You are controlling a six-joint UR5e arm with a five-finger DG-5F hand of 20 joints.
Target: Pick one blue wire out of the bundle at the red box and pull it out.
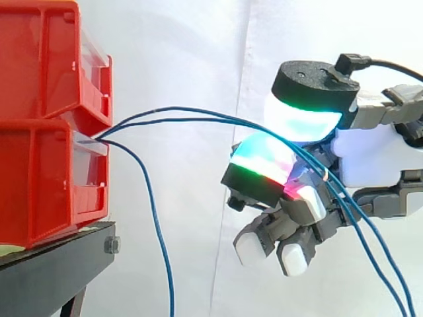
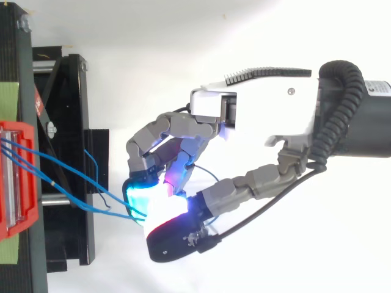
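Two stacked red bins (image 1: 39,132) stand at the left on a black stand (image 1: 53,264). Blue wires (image 1: 198,119) come out from between the bins. Two of them run right to my hand (image 1: 370,158) and pass between its upper glowing pad (image 1: 304,122) and the pad below it (image 1: 261,162), then trail down to the right. A third blue wire (image 1: 155,218) hangs down free beside the bins. From above, the curled fingers (image 2: 165,137) and thumb close together on the blue wires (image 2: 67,189), a short way from the red bin (image 2: 18,177).
A white curtain hangs behind everything. The black stand (image 2: 73,122) stays under the bins at the left. Open space lies between the bins and the hand.
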